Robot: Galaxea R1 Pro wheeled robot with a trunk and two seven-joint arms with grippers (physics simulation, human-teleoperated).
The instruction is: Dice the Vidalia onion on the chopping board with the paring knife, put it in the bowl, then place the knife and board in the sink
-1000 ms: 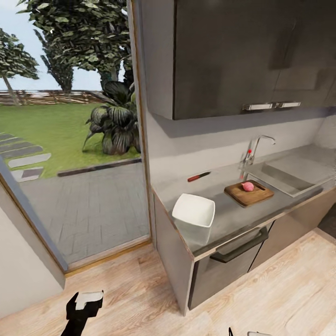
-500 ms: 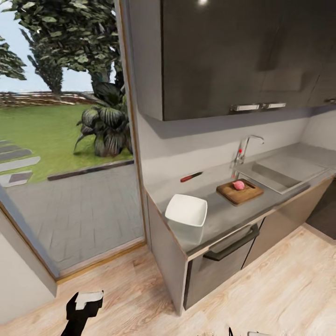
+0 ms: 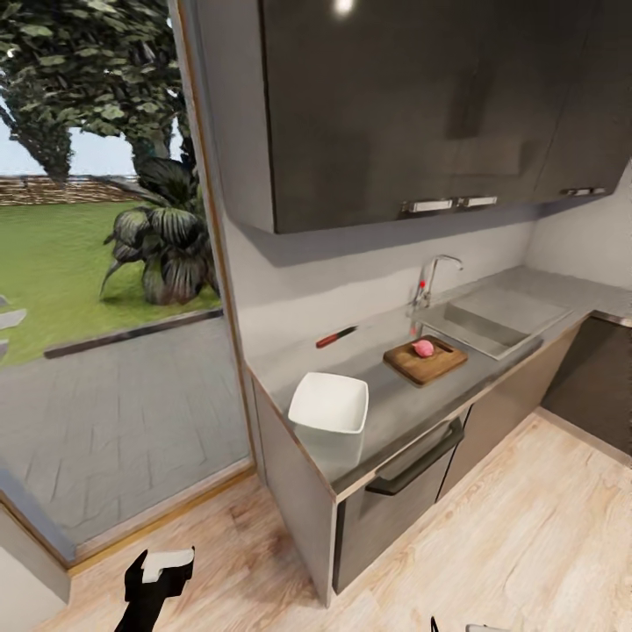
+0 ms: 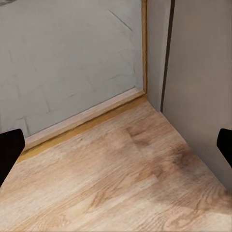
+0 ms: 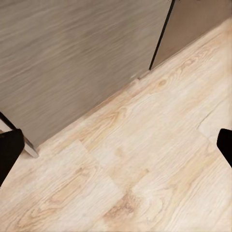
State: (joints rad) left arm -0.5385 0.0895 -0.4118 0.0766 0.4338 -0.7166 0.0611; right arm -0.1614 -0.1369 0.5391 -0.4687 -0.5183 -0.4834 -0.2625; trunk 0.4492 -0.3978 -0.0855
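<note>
Over wood floor | left fingers (image 4: 10,152) spread | right fingers (image 5: 9,150) spread, empty

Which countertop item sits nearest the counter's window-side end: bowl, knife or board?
The white bowl, at the front near that end. The red-handled paring knife lies back by the wall; the chopping board, carrying the onion, sits beside the sink.

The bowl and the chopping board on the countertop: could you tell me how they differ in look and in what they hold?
The bowl is glossy white; the chopping board is brown wood. The bowl is squarish and shallow-walled, while the chopping board is a flat rectangle. The bowl appears empty, whereas the chopping board carries the whole Vidalia onion. The bowl sits near the countertop's window end; the chopping board lies beside the sink. Both rest on the countertop.
</note>
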